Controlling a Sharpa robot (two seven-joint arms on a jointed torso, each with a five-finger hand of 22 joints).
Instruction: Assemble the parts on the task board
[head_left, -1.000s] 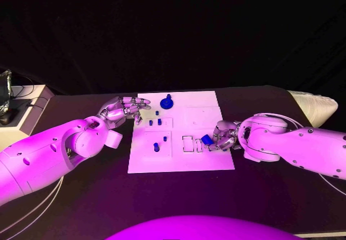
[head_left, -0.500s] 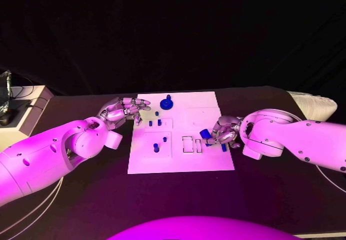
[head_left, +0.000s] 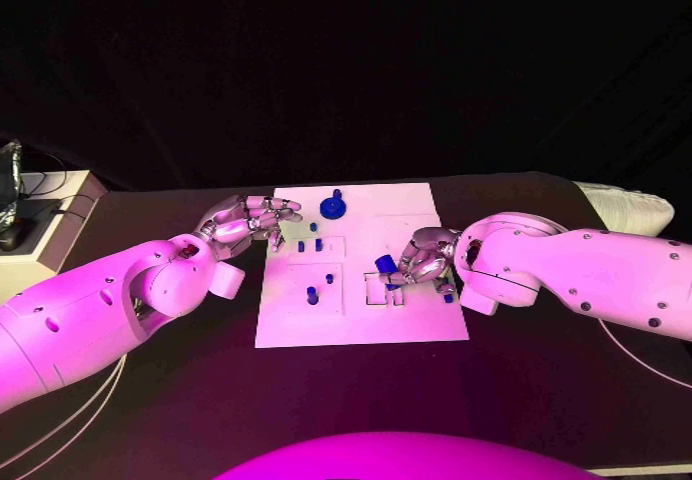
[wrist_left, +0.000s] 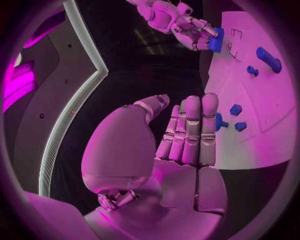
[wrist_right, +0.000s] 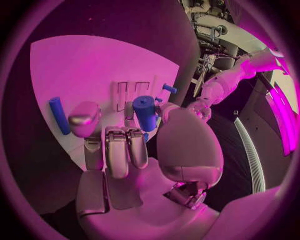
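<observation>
- Head view: right hand (head_left: 418, 268) over the right side of the task board (head_left: 418, 200), fingers closed on a small blue part (head_left: 387, 264). Held just above the thin slots (head_left: 378, 289), likely so as to drop into one. Hard to tell which slot, since the fingers cover part of them.
- Same view: left hand (head_left: 248, 218) at the board's left edge, fingers bent, nothing plainly in it. Maybe waiting there. Not touching the board.
- More blue parts: round knob piece (head_left: 333, 207) at the far end, small pegs (head_left: 310, 243) nearby, one long peg (head_left: 312, 294) closer in.
- Left wrist view: left hand (wrist_left: 187, 135) with fingers straight and side by side, holding nothing, fingertips beside the board edge.
- Right wrist view: right hand (wrist_right: 125, 145) pinching the blue part (wrist_right: 146, 113) between thumb and fingers, just above the slots (wrist_right: 131, 95). Bottom of the part hidden. Another blue piece (wrist_right: 59, 115) lying flat beside.
</observation>
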